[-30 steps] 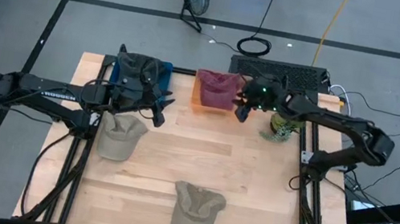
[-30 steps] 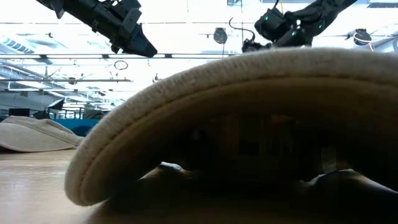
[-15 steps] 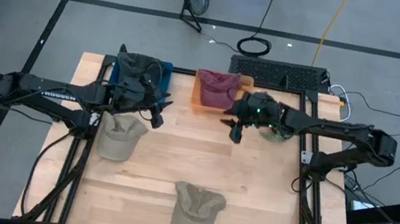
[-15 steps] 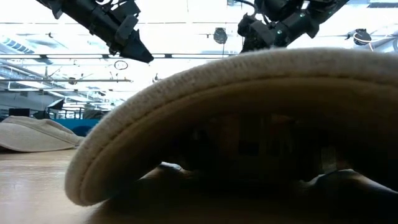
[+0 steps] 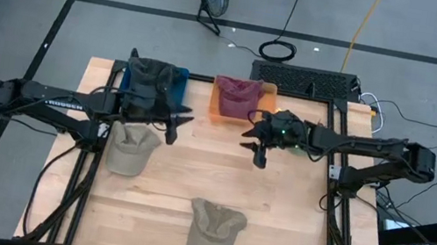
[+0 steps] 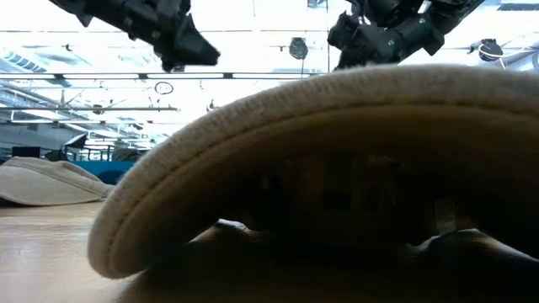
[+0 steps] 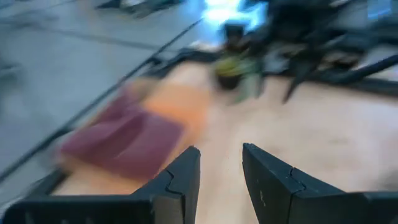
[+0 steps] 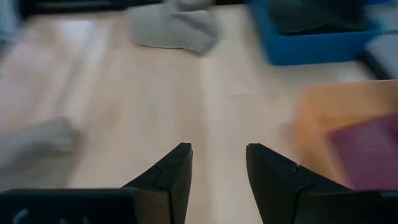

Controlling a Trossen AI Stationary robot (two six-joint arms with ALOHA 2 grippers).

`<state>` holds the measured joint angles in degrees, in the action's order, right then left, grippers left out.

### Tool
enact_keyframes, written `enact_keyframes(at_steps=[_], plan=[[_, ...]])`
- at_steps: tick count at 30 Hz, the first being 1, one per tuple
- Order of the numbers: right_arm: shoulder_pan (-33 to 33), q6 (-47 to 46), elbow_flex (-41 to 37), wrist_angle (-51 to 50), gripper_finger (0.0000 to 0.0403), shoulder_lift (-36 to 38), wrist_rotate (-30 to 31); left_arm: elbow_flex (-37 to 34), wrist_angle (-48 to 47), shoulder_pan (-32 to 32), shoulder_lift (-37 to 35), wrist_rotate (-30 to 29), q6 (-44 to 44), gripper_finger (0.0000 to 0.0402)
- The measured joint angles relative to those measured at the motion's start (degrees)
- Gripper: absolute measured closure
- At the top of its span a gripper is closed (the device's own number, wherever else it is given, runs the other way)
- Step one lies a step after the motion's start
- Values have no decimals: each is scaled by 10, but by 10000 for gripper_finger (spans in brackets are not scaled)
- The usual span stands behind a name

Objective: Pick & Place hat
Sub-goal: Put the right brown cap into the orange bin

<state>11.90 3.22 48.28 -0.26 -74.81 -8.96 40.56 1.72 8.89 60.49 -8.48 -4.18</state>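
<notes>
While our right gripper (image 5: 259, 154) has swung off the maroon hat and out over the bare wood towards the middle, its fingers stand apart and carry nothing; our left gripper (image 5: 180, 124) has turned a little beside the dark hat on the blue tray (image 5: 154, 81) at the back left corner, its fingers also apart and empty; the maroon hat (image 5: 235, 96) lies on the orange tray (image 5: 221, 115) at the back edge; two tan hats are still loose, one (image 5: 132, 147) towards the left edge just under our left arm, the other (image 5: 213, 228) at the front edge; we judge the right arm is heading for the front one next, and that hat is yet to be grasped.
</notes>
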Motion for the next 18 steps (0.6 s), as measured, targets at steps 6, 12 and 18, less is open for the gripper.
enact_keyframes(at_steps=[6, 12, 18], plan=[[-51, -52, 0, -3, 264, 0, -76, 0, 8, -22, 0, 74, -1, 277], [-159, -72, 0, -7, 264, 0, -37, 0, 17, -69, 0, 75, 20, 277], [-276, -116, 0, 4, 264, -5, 87, 0, 54, -118, 0, 75, 62, 277]])
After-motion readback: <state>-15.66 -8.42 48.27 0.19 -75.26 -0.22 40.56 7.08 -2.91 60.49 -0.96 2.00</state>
